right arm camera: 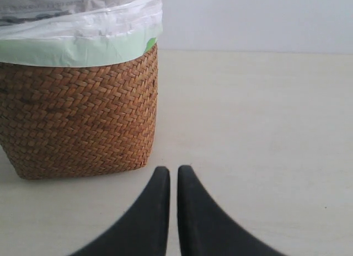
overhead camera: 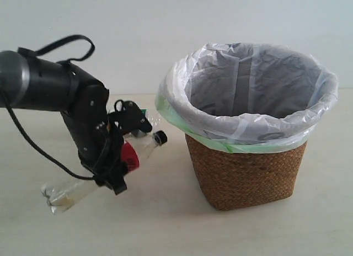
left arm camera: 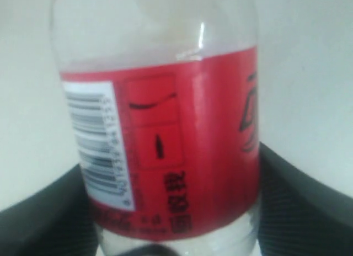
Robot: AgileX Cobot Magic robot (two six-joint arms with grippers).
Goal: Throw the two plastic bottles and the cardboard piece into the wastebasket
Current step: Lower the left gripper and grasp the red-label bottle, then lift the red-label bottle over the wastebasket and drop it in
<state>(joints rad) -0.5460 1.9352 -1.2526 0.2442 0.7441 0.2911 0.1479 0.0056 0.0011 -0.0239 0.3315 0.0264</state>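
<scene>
Pale tabletop [overhead camera: 165, 228], tapered wicker wastebasket [overhead camera: 245, 176], left gripper [overhead camera: 117, 156] clasping clear bottle [overhead camera: 69, 194]

Only real obstacle I saw was the brown woven wicker basket [overhead camera: 245, 173]; its bag-lined mouth was wide open from above. Bare beige table [overhead camera: 165, 223] separated it from my left gripper [overhead camera: 117, 164], with the red-labelled clear plastic bottle [overhead camera: 131, 156] protruding both sides.

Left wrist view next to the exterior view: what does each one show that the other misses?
Only the left wrist view shows the barcode and small print on the red-label bottle. Only the exterior view shows the wastebasket with its plastic liner, and the bottle's black cap. Both show that bottle gripped in the left pincer.
</scene>
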